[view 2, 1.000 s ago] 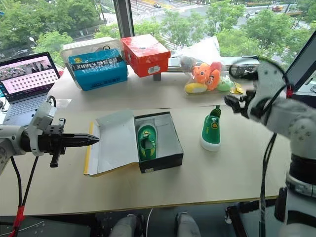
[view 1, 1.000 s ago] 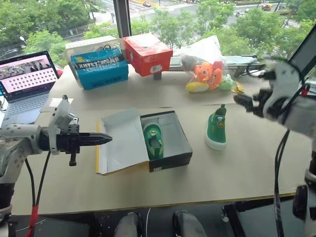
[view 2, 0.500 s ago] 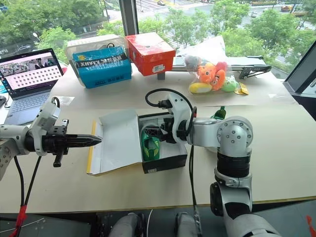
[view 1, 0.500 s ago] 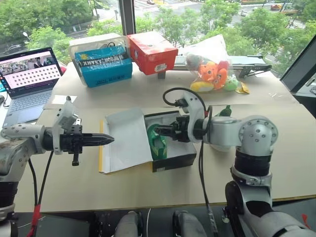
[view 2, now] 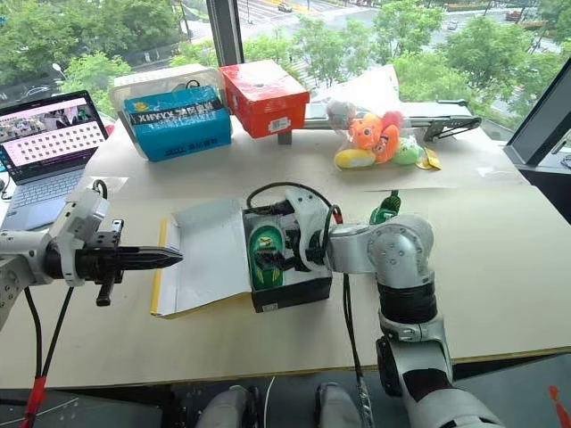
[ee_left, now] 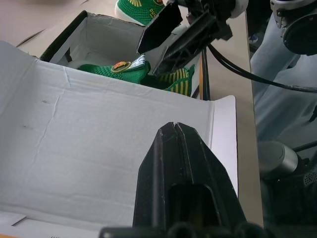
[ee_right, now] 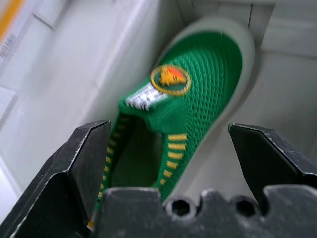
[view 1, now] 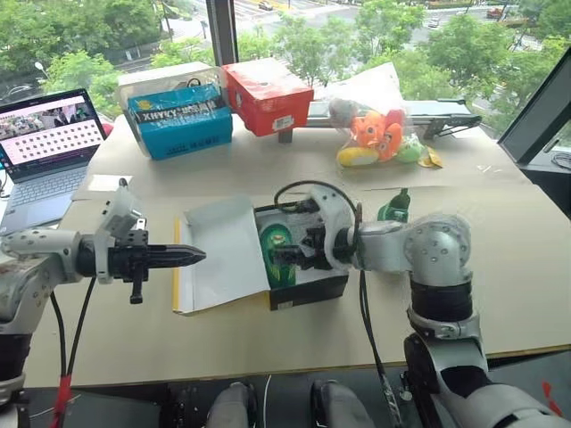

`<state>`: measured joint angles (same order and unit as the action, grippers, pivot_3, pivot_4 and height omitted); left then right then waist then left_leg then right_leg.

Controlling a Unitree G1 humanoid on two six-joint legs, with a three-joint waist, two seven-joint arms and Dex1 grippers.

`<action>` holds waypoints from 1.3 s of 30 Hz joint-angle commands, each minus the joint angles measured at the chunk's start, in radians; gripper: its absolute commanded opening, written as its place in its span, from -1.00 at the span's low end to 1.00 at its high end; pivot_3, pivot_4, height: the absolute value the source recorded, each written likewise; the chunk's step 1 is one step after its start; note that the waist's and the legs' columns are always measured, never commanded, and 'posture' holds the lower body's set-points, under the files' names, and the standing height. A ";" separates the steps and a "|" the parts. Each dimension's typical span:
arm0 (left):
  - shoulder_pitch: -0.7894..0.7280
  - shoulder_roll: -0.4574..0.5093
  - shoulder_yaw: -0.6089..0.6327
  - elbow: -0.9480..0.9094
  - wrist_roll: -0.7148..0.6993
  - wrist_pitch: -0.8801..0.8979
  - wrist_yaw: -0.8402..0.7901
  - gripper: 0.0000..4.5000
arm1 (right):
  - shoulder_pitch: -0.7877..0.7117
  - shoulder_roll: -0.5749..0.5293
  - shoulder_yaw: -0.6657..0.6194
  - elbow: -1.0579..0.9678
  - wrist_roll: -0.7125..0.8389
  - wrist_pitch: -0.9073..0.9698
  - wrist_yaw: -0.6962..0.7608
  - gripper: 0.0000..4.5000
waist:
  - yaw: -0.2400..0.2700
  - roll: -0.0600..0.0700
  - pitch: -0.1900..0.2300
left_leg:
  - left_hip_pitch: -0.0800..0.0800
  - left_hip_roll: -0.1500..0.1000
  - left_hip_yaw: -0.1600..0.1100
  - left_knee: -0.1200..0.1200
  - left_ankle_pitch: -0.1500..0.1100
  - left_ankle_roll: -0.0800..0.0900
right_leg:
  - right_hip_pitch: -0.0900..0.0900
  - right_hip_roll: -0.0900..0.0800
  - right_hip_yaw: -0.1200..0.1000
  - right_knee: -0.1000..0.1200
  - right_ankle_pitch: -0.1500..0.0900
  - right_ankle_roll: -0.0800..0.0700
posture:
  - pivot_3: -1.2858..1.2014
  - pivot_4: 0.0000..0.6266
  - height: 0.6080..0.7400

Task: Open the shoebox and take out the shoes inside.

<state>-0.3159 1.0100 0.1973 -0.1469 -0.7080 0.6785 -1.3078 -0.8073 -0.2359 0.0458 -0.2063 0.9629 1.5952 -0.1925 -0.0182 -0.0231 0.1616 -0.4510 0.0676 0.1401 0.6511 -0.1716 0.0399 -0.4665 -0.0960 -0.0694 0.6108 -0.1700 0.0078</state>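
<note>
The shoebox (view 1: 309, 293) lies open mid-table, its black base upright and its lid (view 1: 223, 254) folded flat to the left, white inside up. One green shoe (ee_right: 183, 99) with a white sole lies in the base. My right gripper (view 1: 284, 257) reaches into the box, open, with a finger on either side of that shoe and apart from it. The other green shoe (view 1: 393, 209) stands on the table right of the box, partly hidden behind my right arm. My left gripper (view 1: 192, 256) hovers shut with its tips over the left part of the lid, pointing at the box.
Along the back stand an open laptop (view 1: 49, 143), a blue box (view 1: 178, 120), a red box (view 1: 266, 94) and a clear bag of orange and yellow plush toys (view 1: 375, 134). The table's front edge (view 1: 294, 361) runs close below the shoebox.
My right arm swung from the far right down and leftward into the shoebox, settling lower over the shoe inside. The left gripper stayed put.
</note>
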 commanded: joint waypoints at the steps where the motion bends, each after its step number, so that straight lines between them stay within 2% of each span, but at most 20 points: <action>1: -0.002 0.013 0.036 -0.034 -0.015 -0.004 0.000 -1.00 | 0.005 -0.019 0.049 -0.001 -0.076 -0.052 0.069 0.99 | 0.000 0.000 0.000 | 0.000 0.000 0.000 0.000 0.000 0.000 | 0.000 0.000 0.000 0.000 0.000 0.000 | 0.03 -0.52 0.99; 6: -0.002 0.015 0.036 -0.038 -0.016 -0.001 0.000 -1.00 | 0.024 -0.025 0.116 0.050 -0.184 -0.119 0.143 0.99 | 0.000 0.000 0.000 | 0.000 0.000 0.000 0.000 0.000 -0.001 | 0.000 0.000 0.000 0.000 -0.001 -0.001 | 0.03 -0.52 0.99; 7: -0.004 0.015 0.036 -0.037 -0.015 0.000 0.000 -1.00 | 0.023 -0.020 0.114 0.050 -0.194 -0.123 0.155 0.77 | 0.001 0.000 0.000 | 0.000 0.000 0.000 0.000 0.000 -0.001 | 0.000 0.000 0.000 0.000 -0.001 -0.002 | 0.03 -0.52 0.99; 12: -0.007 0.016 0.036 -0.034 -0.012 -0.002 0.001 -1.00 | 0.018 -0.004 0.106 0.042 -0.249 -0.127 0.197 0.09 | 0.003 0.000 0.000 | 0.000 0.000 0.000 0.000 0.000 0.000 | 0.000 0.000 0.000 0.000 0.000 0.000 | 0.03 -0.52 0.99; 15: -0.007 0.015 0.036 -0.034 -0.011 -0.003 0.002 -1.00 | 0.011 0.008 0.095 0.040 -0.274 -0.119 0.213 -0.45 | 0.003 0.000 0.000 | 0.000 0.000 0.000 0.000 0.000 -0.001 | 0.000 0.000 0.000 0.000 0.000 0.000 | 0.03 -0.52 0.99; 16: -0.008 0.014 0.035 -0.033 -0.011 -0.004 0.003 -1.00 | 0.008 0.013 0.090 0.041 -0.281 -0.115 0.217 -0.53 | 0.003 0.000 0.000 | 0.000 0.000 0.000 0.000 0.000 -0.001 | 0.000 0.000 0.000 0.000 0.000 0.000 | 0.03 -0.52 0.99; 19: -0.010 0.014 0.035 -0.034 -0.012 -0.003 0.003 -1.00 | 0.004 0.024 0.080 0.039 -0.305 -0.104 0.232 -0.97 | 0.002 0.000 0.000 | 0.001 0.000 0.000 0.000 -0.003 -0.005 | 0.001 0.000 0.000 0.000 0.000 -0.001 | 0.03 -0.52 0.99; 39: -0.039 0.015 0.015 -0.011 -0.003 -0.004 -0.008 -1.00 | -0.017 0.158 -0.098 0.024 -0.406 -0.008 0.252 -0.97 | 0.001 0.000 0.000 | 0.001 0.000 0.000 0.000 -0.002 -0.005 | 0.000 0.001 0.000 0.001 0.000 0.000 | 0.03 -0.52 0.99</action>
<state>-0.3331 1.0104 0.2007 -0.1567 -0.7080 0.6796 -1.3079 -0.7977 -0.0915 -0.0238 -0.1436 0.5574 1.5788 0.0424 -0.0173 -0.0231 0.1615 -0.4500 0.0672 0.1404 0.6515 -0.1737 0.0345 -0.4662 -0.0954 -0.0695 0.6114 -0.1696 0.0080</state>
